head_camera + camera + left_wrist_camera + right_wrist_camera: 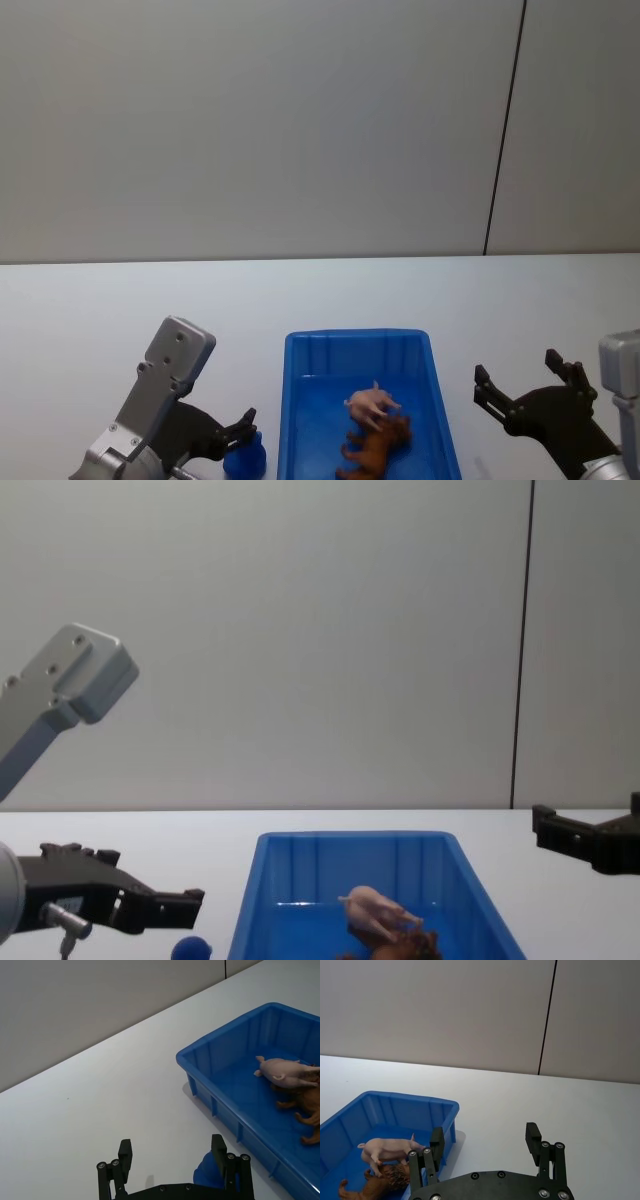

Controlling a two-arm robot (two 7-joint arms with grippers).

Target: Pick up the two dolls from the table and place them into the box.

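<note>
**Both dolls in box, grippers spread and empty**

The left gripper point(172, 1162) is seen with fingers spread apart, nothing pinched between them. It is held low over the table point(100, 310), just to the left of the box point(300, 400). A small blue object point(243, 460) is seen beside its inner finger, next to the box's left wall; contact with the finger cannot be told. In the chest view the left gripper point(190, 898) is seen entering from the lower left, its grey arm link raised above it.

The right gripper point(485, 1145) is also spread wide, nothing held. It is positioned to the right of the box, apart from its wall, over bare table. In the head view it point(525, 385) is seen at the lower right; in the chest view one dark finger point(560, 835) is seen at the right edge.

The pink doll point(372, 402) is found inside the box, lying on its floor near the middle. The brown doll point(378, 445) is lying right against it on the nearer side, touching it. Both are seen well below the rim.

The box is set on the white table between the two grippers, long side running away from the robot. A plain grey wall point(250, 120) with a dark vertical seam is seen behind the table.
</note>
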